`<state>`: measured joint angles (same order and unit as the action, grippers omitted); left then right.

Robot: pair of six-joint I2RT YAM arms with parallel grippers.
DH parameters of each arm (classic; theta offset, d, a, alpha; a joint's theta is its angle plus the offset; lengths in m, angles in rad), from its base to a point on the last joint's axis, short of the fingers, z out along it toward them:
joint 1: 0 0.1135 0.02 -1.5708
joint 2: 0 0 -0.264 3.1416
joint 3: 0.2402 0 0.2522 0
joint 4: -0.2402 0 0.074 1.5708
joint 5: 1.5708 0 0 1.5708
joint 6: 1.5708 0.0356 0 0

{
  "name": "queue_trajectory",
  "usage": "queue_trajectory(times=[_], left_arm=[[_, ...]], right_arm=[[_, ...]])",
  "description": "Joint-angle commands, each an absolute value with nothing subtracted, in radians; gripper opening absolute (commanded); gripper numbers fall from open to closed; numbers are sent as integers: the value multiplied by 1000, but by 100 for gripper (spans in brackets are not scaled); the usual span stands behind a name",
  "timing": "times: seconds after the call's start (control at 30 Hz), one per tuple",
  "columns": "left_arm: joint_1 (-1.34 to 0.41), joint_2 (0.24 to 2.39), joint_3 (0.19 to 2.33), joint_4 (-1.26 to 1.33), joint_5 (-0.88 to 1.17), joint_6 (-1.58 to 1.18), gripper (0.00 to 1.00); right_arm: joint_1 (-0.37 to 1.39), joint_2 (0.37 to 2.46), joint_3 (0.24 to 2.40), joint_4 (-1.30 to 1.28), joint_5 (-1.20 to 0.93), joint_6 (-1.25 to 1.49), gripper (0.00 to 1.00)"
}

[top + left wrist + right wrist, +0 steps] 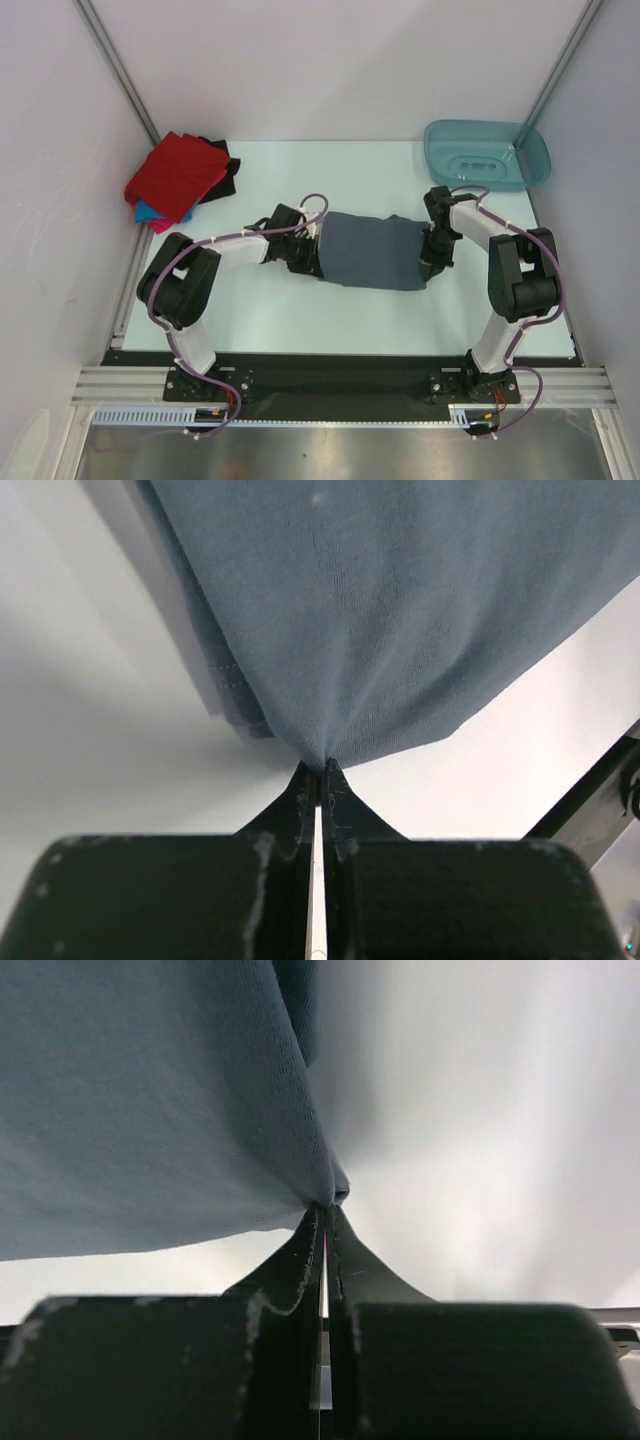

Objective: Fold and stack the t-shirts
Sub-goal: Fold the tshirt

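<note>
The left claw (320,770) is pressed together, pinching the edge of the grey-blue shirt (375,250). The right claw (325,1208) pinches the opposite edge in the same way. The shirt spans between the two claws, folded and a little bunched, over the table (330,320). Well behind and left of the left claw lies a pile of shirts (180,180), a red one on top. A teal tub (487,155) sits behind the right claw.

I see a pale table (300,310) carrying a slate grey-blue t-shirt (375,250) across its middle, a folded pile (178,175) topped in red at the far left, and a teal tub (487,153) at the far right
</note>
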<state>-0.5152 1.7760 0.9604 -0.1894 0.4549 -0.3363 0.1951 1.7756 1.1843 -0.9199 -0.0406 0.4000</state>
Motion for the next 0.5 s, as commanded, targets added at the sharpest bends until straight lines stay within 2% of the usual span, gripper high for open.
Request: queue_trajectory(times=[0.0, 0.47], left_arm=[[-514, 1787, 1023, -264, 423, -245, 0], [-503, 1816, 1072, -313, 423, -181, 0]], right_arm=[[187, 1786, 1207, -919, -8, 390, 0], [166, 1761, 1172, -934, 104, 396, 0]])
